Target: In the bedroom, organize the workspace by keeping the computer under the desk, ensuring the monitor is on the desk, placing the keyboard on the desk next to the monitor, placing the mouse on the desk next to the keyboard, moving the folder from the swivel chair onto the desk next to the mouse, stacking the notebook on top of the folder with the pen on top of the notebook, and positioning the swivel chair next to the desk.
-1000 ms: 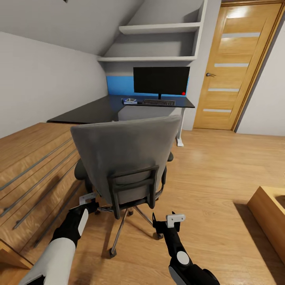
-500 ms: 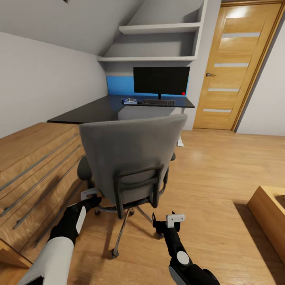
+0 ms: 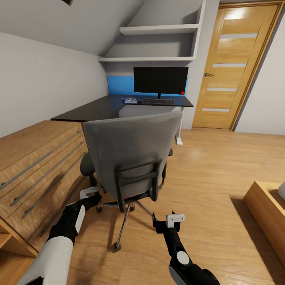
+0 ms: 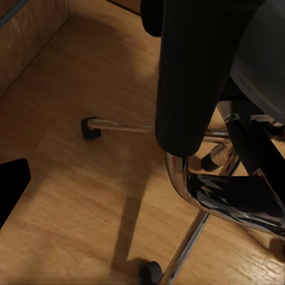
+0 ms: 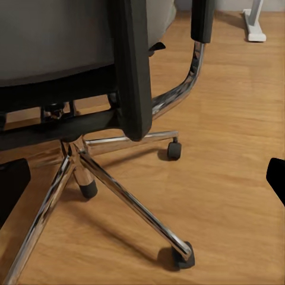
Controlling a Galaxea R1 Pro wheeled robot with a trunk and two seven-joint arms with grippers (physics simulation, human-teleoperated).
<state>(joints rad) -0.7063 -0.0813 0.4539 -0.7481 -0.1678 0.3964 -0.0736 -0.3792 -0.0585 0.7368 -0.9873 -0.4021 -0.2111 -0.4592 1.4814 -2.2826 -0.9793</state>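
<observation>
With both the left gripper (image 3: 89, 194) and right gripper (image 3: 174, 219) spread and empty, push the swivel chair (image 3: 132, 152) with the left gripper at its lower left side so it shifts to the right.

No words, numbers or brand marks can be read anywhere from where I stand. The monitor (image 3: 160, 80) shows a blank black screen, and the keyboard (image 3: 158, 101) keys are too small to make out.

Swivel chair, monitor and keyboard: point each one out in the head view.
swivel chair (image 3: 130, 152), head view, middle of its grey backrest.
monitor (image 3: 160, 80), head view, centre of the black screen.
keyboard (image 3: 158, 101), head view, middle of the key area.
</observation>
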